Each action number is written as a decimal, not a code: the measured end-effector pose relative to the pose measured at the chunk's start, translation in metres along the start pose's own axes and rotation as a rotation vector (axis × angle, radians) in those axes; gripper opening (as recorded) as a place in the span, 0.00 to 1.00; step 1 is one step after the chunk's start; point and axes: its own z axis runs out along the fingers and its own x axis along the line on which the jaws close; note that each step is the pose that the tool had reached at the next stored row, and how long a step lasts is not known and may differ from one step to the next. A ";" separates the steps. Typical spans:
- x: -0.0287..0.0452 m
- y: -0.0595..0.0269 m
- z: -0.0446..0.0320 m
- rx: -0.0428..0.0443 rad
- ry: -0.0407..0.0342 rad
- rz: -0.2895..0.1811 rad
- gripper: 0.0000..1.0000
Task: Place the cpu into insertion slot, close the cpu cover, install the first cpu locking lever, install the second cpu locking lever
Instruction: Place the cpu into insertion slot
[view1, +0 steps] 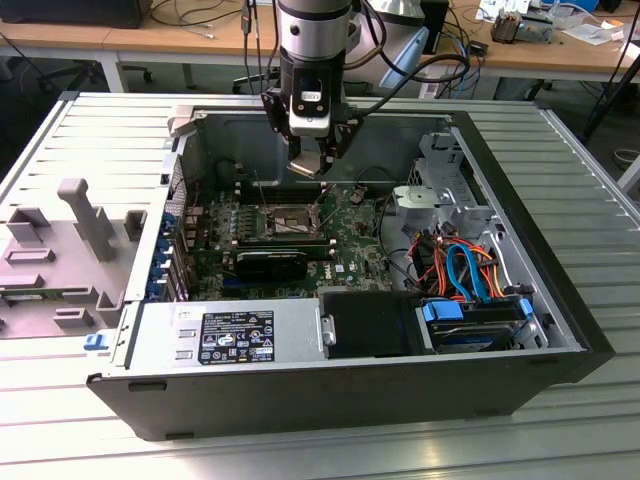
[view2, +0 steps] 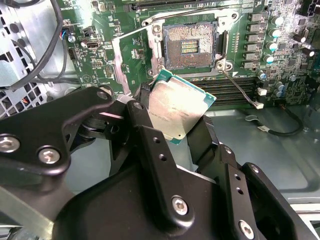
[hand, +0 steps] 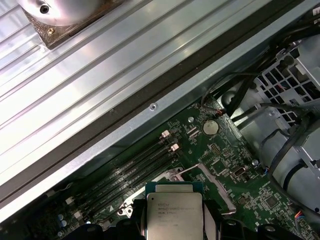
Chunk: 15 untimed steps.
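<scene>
Office desks (view1: 150, 40) line the background, and on a ribbed metal table (view1: 590, 440) sits an open computer case (view1: 300, 400). The gripper (view1: 318, 160) hangs over the motherboard (view2: 100, 30), its fingers closed on the edges of the cpu (view2: 177, 107), which it holds tilted in the air above and just short of the insertion slot (view2: 190, 45). The slot is bare, its contacts exposed. The cpu cover (view2: 119, 60) stands swung open beside it. Judging by this, no step is finished: seating, cover and both levers remain.
</scene>
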 end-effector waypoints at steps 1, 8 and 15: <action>0.0000 0.0000 0.0000 0.0000 -0.0001 0.001 0.54; 0.0000 0.0000 0.0002 -0.0001 -0.0005 0.005 0.54; 0.0000 0.0000 0.0003 -0.0002 -0.0009 0.010 0.54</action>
